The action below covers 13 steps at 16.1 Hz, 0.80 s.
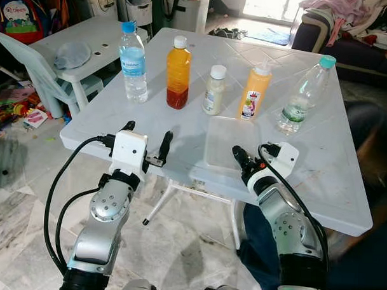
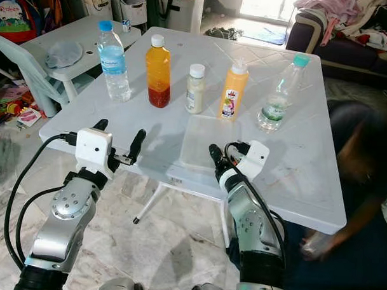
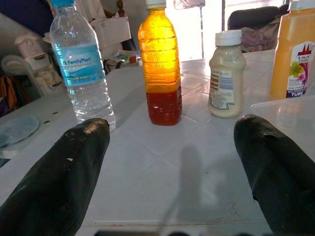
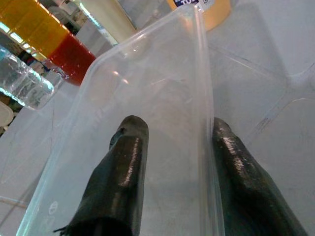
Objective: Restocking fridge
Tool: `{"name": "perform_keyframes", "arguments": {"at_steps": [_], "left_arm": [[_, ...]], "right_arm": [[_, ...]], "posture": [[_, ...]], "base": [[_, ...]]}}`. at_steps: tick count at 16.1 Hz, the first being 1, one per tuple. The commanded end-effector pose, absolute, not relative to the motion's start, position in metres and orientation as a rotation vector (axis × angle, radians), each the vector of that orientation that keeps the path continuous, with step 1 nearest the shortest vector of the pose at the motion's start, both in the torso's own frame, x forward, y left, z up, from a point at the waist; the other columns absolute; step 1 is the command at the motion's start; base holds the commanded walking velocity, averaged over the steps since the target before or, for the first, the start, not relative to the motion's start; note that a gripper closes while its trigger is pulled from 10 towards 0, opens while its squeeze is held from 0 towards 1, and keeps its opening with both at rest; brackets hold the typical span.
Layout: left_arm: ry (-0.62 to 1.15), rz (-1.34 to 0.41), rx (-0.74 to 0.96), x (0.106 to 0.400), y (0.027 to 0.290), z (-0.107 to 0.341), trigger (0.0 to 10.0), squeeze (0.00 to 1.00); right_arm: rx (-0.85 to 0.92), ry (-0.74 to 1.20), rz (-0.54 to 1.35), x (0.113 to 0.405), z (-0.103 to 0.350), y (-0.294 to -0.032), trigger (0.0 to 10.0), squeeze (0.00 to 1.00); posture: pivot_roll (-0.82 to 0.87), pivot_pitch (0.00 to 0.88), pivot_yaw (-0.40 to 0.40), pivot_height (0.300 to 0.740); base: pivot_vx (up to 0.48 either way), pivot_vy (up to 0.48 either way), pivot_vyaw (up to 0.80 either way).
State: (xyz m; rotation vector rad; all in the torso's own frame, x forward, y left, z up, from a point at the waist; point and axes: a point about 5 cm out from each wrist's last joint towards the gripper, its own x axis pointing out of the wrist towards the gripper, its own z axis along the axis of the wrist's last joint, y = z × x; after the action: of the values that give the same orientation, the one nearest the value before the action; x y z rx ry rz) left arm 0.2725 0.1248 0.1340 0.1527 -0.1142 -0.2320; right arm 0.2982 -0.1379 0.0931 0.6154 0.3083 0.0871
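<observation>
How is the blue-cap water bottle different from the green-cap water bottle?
The blue-cap water bottle stands at the left end of the row, the green-cap water bottle at the right end. The blue-cap one has a blue label and is nearly full; the green-cap one has a small green-and-white label near its base and looks nearly empty. Both are clear plastic, capped, and stand upright on the white table.

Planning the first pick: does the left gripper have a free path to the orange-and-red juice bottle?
Probably yes. The left gripper is open at the table's near edge, and only bare tabletop lies between it and the juice bottle.
</observation>
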Motion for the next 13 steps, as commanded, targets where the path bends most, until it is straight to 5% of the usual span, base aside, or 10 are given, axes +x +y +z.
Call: {"name": "perform_keyframes", "arguments": {"at_steps": [1,10,11,12,13], "left_arm": [[-0.127,-0.243,0.159,0.274,0.122,0.139,10.0,0.0],[-0.082,-0.165,0.159,0.28,0.134,0.138,10.0,0.0],[-0.075,-0.134,0.164,0.279,0.139,0.141,10.0,0.0],[-0.069,-0.107,0.165,0.277,0.144,0.141,10.0,0.0],[-0.068,-0.098,0.165,0.276,0.145,0.141,10.0,0.0]], "right_arm": [[0.613,0.366,0.046,0.296,0.083,-0.142,0.0,0.0],[0.613,0.345,0.037,0.301,0.089,-0.144,0.0,0.0],[0.606,0.323,0.049,0.303,0.095,-0.143,1.3,0.0],[0.592,0.303,0.065,0.303,0.1,-0.143,8.9,0.0],[0.583,0.298,0.071,0.302,0.101,-0.143,8.9,0.0]], "posture": [[0.11,0.03,-0.027,0.74],[0.11,0.046,-0.025,0.74],[0.13,0.056,-0.02,0.74],[0.13,0.063,-0.026,0.74],[0.12,0.062,-0.028,0.74]], "base": [[0.0,0.0,0.0],[0.0,0.0,0.0],[0.0,0.0,0.0],[0.0,0.0,0.0],[0.0,0.0,0.0]]}}
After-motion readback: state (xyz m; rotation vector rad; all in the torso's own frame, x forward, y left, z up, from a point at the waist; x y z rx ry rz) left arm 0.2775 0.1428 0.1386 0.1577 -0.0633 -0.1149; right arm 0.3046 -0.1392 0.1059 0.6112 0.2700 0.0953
